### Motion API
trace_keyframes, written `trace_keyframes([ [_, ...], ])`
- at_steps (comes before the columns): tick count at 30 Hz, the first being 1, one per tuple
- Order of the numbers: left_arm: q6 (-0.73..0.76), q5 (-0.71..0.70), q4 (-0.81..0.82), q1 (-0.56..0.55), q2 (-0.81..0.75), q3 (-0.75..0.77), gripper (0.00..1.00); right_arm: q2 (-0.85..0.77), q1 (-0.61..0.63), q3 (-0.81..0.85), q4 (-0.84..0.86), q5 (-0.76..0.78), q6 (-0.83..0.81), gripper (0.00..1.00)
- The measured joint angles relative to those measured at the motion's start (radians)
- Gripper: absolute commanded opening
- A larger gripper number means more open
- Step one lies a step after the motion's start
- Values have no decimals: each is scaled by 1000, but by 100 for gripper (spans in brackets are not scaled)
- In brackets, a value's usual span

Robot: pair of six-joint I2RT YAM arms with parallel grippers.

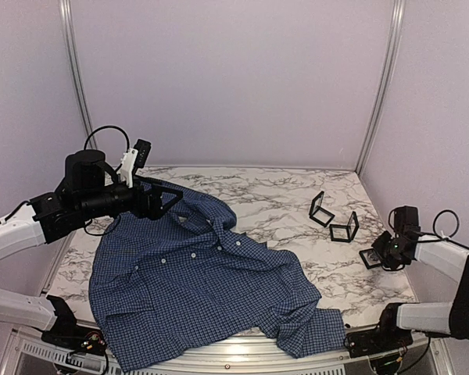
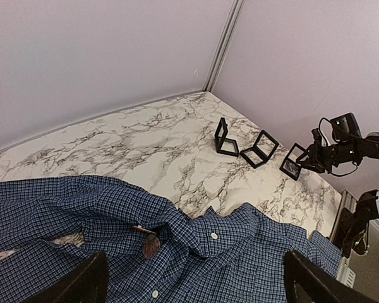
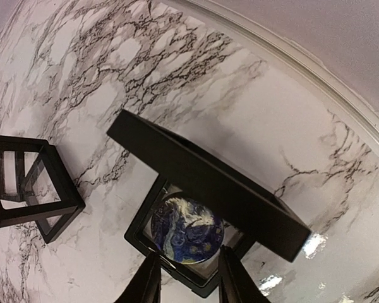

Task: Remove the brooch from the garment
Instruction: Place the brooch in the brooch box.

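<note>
Blue checked garment (image 1: 195, 281) | left gripper (image 2: 196, 276) spread wide above it | right gripper (image 3: 189, 260) parted astride black frame (image 3: 208, 183)

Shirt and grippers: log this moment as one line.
shirt: spread on table | left gripper: open above collar | right gripper: fingers astride blue-disc frame

Your marble-patterned table (image 1: 281, 195) carries the dark blue checked shirt (image 1: 195, 289), spread rumpled over its left and near part. On the right lie 3 black frames (image 1: 321, 209) (the nearest frame (image 1: 371, 258) holds a bluish round piece (image 3: 187, 228)), apart from the shirt.
</note>
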Motion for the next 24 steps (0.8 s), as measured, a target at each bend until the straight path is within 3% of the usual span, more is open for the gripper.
trace_keyframes([
  [7,-3,7,0,1,0,0,99,-16,0,4,-34,6,-16,34],
  [24,-40,25,15,5,37,0,99,-94,39,38,-45,-65,-60,56],
])
